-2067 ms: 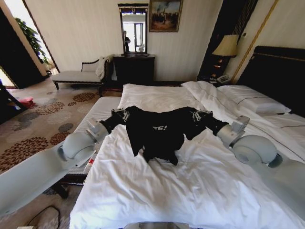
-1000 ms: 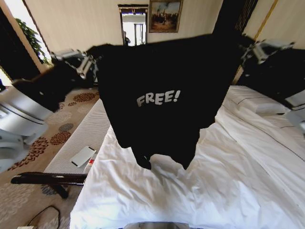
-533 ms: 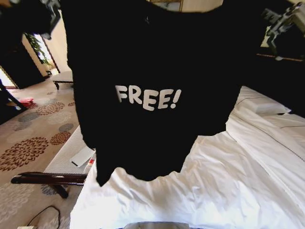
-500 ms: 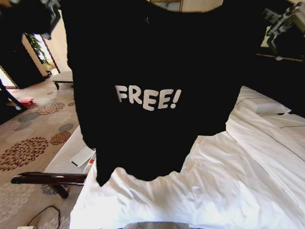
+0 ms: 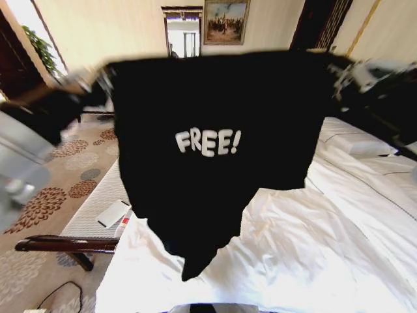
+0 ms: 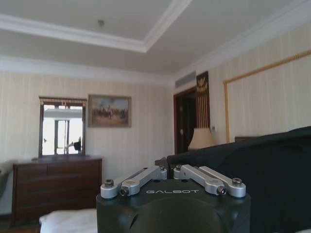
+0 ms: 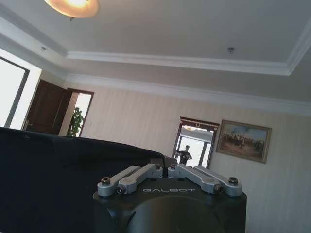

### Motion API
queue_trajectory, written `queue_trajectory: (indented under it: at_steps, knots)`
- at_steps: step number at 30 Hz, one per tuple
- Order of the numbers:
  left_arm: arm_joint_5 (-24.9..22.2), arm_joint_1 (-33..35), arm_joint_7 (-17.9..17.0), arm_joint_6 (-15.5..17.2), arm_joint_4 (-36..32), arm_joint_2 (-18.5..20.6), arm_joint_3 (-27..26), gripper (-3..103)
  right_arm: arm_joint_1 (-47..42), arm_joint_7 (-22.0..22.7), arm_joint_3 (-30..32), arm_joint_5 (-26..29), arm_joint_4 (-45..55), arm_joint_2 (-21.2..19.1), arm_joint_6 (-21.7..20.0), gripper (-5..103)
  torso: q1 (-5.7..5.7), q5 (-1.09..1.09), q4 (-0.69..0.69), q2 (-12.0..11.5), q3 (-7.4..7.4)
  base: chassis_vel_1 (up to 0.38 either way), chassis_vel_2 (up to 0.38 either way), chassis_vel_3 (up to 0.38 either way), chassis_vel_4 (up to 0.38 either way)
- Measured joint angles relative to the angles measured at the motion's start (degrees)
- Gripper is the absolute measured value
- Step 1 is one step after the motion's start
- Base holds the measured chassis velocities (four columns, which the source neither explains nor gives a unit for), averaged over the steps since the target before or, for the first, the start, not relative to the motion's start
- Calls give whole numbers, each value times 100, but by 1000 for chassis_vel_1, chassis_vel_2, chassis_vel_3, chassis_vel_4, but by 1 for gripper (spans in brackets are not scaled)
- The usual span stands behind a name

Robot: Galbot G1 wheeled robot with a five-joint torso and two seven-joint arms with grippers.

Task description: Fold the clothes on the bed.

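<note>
Right now both arms are holding the clothes (image 5: 221, 150) stretched out in the air above the bed (image 5: 313, 254), the white "FREE!" lettering facing the head camera and the hem dangling toward six o'clock, its lowest tip hanging close over the white duvet. The left gripper (image 5: 98, 81) is sitting at about ten o'clock in the head view, pinching one upper corner; the right gripper (image 5: 345, 75) is at about two o'clock on the other. In the left wrist view the left gripper (image 6: 170, 170) is showing its fingers drawn together with black cloth caught at the tips, and the right wrist view is showing the right gripper (image 7: 166, 169) likewise closed on the fabric's edge.

Risk, as I judge it: each grip is taking only a thin fold at the very fingertips, so a quick swing or a sharp pull apart could be dragging a corner free, and the top would be dropping in a heap. The lower part is hanging narrowed and uneven, so laying it down carelessly may be trapping a crease or a tucked sleeve underneath. The soft duvet is offering little friction to smooth the cloth against, and it could be bunching too.
</note>
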Motion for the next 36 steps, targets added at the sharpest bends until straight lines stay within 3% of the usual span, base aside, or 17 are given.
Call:
queue_trajectory:
  at_steps: [1, 6, 7, 10, 12, 14, 16, 17, 21, 26, 29, 30, 36]
  knots:
    - [0, 0, 0, 0, 0, 0, 0, 1, 0, 0, 0, 0, 0, 0, 0, 0, 0, 0, 0, 0, 0, 0, 0, 0, 0]
    - [762, -15, 108, 44, 1, -359, 1262, 0, -187, -299, -989, -964, -610, 251, 235, 0, -2, 2, -2, 0, -1, 0, 0, 0, 0]
    - [762, -15, 108, 44, 1, -359, 1262, 0, -187, -299, -989, -964, -610, 251, 235, 0, -2, 2, -2, 0, -1, 0, 0, 0, 0]
    - [1530, -223, 254, 13, 39, -652, 2322, 0, 130, -432, -1977, -1733, -1145, 367, 598, 0, -2, 2, 0, 1, -1, 0, 0, 0, 0]
    - [1666, -262, 288, 2, 91, -706, 2483, 0, 182, -473, -2152, -1861, -1251, 385, 667, 0, -2, 2, 0, 1, -1, 0, 0, 0, 0]
    - [2331, -445, 423, -75, 606, -1021, 3190, 0, 442, -644, -2930, -2329, -1836, 517, 898, 0, -2, 2, -2, 0, -1, 0, 0, 0, 0]
    - [2712, -521, 489, -118, 1024, -1257, 3561, 0, 764, -742, -3480, -2606, -2325, 656, 1044, 0, -2, 0, -2, 1, -1, 0, 0, 0, 0]
    - [2712, -521, 489, -118, 1024, -1257, 3561, 0, 764, -742, -3480, -2606, -2325, 656, 1044, 0, -2, 0, -2, 1, -1, 0, 0, 0, 0]
    - [3383, -1062, 559, -204, 2225, -1852, 4584, 0, 1800, -877, -4894, -3111, -3526, 1140, 1326, 0, -1, 2, -1, 0, 0, 0, 0, 0, 0]
    - [3692, -1649, 586, -255, 2944, -2235, 5165, 0, 2521, -915, -5646, -3361, -4172, 1481, 1439, 0, -1, 1, 0, 0, 0, 0, 0, 0, 0]
    - [3986, -2291, 667, -322, 3833, -2724, 5689, 0, 3128, -921, -6310, -3481, -4840, 1898, 1472, 0, -1, 0, 0, 0, 0, 0, 0, 0, 0]
    - [3986, -2291, 667, -322, 3833, -2724, 5689, 0, 3128, -921, -6310, -3481, -4840, 1898, 1472, 0, -1, 0, 0, 0, 0, 0, 0, 0, 0]
    - [4277, -3334, 924, -416, 5432, -3643, 6498, 0, 3778, -1026, -7144, -3772, -5969, 2556, 1642, 0, -1, 0, -2, 0, 0, 0, 0, 0, 0]
